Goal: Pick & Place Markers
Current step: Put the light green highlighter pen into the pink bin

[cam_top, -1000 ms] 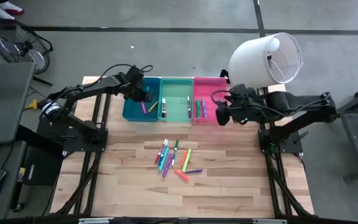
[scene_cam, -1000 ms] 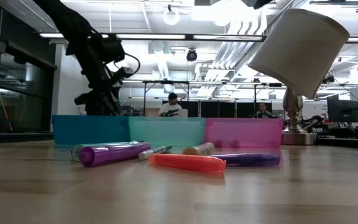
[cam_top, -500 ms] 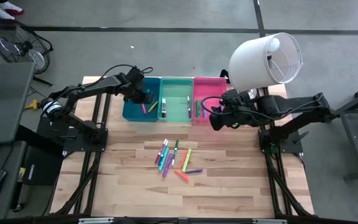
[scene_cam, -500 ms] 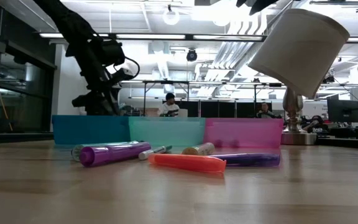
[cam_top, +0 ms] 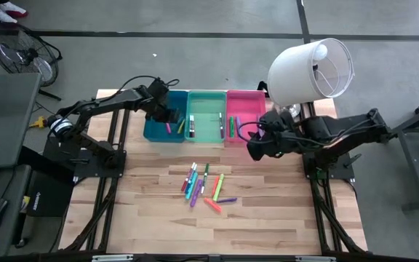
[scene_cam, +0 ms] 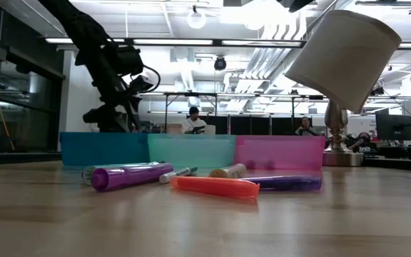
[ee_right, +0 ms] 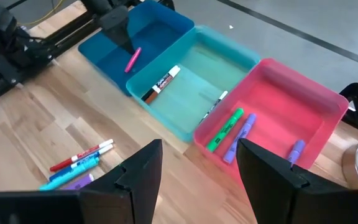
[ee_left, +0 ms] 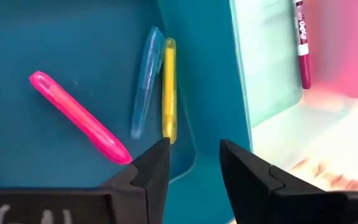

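Wrist view alone shows left fingers (ee_left: 188, 171) parted, seemingly empty, above blue bin's (ee_left: 17, 149) pink marker (ee_left: 79, 118).

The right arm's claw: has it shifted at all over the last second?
Yes. In the high view the right gripper has slid a little toward the table's near edge, still over the pink bin's near right corner.

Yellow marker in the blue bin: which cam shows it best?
Left wrist view: the yellow marker lies fully in view beside a pale blue one in the blue bin. High view shows only a speck; in the low view the bin wall hides it; right wrist view doesn't show it.
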Controlling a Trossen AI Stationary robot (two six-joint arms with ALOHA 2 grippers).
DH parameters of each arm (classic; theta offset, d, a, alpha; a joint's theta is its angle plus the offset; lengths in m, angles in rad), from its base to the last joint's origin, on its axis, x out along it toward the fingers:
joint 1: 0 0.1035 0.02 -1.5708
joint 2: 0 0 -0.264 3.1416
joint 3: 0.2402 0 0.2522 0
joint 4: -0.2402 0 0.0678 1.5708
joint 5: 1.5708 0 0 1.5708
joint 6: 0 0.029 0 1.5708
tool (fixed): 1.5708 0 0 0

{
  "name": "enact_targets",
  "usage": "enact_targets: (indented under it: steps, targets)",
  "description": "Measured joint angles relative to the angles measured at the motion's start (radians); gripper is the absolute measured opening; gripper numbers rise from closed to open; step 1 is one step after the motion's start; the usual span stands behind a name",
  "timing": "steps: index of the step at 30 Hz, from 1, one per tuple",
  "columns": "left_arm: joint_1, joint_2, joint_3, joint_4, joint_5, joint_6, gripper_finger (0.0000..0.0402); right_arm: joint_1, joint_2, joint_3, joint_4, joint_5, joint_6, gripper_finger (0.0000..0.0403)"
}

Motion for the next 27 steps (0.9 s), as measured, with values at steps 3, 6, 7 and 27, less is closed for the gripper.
enact_targets:
  steps: [3, 6, 7, 27]
  targets:
    - [0.000, -0.020, 0.000, -0.001, 0.003, -0.003, 0.0139, 0.018, 0.000, 0.000, -0.024, 0.000, 0.003, 0.0195]
    - [0.000, -0.062, 0.000, -0.001, -0.005, -0.003, 0.0139, 0.034, 0.000, 0.000, -0.071, -0.001, 0.037, 0.0195]
    - [0.000, -0.080, 0.000, 0.002, -0.008, -0.003, 0.0139, 0.039, 0.000, 0.000, -0.089, -0.001, 0.050, 0.0195]
    - [-0.345, -0.323, 0.001, 0.081, -0.187, -0.021, 0.0140, 0.092, 0.000, 0.000, -0.146, -0.004, 0.080, 0.0195]
